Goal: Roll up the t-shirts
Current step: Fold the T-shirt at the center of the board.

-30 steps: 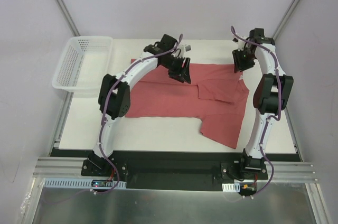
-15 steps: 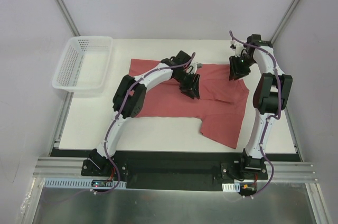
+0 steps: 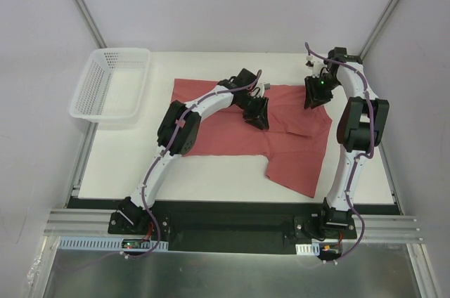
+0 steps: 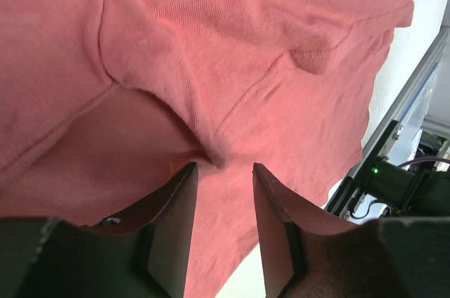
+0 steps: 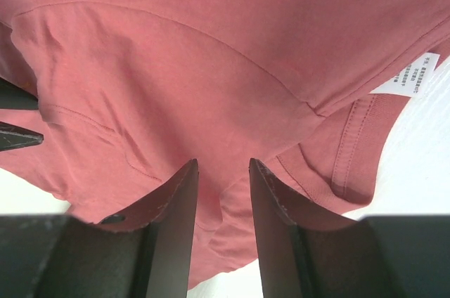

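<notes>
Left gripper (image 3: 257, 114) shifted rightward across t-shirt (image 3: 218, 133); jaws narrowly parted, fold crease just ahead, nothing gripped. Right gripper (image 3: 313, 98) likewise parted, empty. Shirt part-folded; rolling not begun.

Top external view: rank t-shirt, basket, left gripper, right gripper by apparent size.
1. t-shirt, by far the largest.
2. basket, clearly smaller.
3. left gripper and right gripper, the smallest; they look about alike, so I won't rank one over the other.
</notes>
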Motion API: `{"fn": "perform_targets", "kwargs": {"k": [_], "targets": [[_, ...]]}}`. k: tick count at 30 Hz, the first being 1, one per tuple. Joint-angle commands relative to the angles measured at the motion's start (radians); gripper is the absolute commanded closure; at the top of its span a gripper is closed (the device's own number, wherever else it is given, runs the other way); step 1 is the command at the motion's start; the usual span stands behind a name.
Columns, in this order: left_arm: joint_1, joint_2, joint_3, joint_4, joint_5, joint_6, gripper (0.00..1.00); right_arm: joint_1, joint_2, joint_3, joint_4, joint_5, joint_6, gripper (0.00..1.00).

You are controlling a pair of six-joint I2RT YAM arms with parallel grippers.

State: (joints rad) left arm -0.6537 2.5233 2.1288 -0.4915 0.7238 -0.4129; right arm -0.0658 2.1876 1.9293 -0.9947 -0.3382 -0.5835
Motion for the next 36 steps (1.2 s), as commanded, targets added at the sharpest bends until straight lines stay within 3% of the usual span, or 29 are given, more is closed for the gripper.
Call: {"fn": "perform_targets", "kwargs": {"k": [1, 9, 16, 36], "targets": [[-0.006, 0.029, 0.057, 0.025, -0.003, -0.040, 0.64, 0.000, -0.006, -0.003, -0.024, -0.012, 0.010, 0.62], [0.000, 0.006, 0.023, 0.034, 0.048, -0.066, 0.71, 0.000, 0.003, -0.013, -0.025, 0.010, -0.006, 0.62], [0.000, 0.025, 0.040, 0.051, 0.072, -0.058, 1.00, 0.006, 0.014, -0.012, -0.022, 0.028, -0.015, 0.62], [0.072, -0.153, -0.138, 0.047, 0.152, -0.049, 1.00, 0.018, 0.054, -0.018, -0.018, 0.094, -0.068, 0.62]]}}
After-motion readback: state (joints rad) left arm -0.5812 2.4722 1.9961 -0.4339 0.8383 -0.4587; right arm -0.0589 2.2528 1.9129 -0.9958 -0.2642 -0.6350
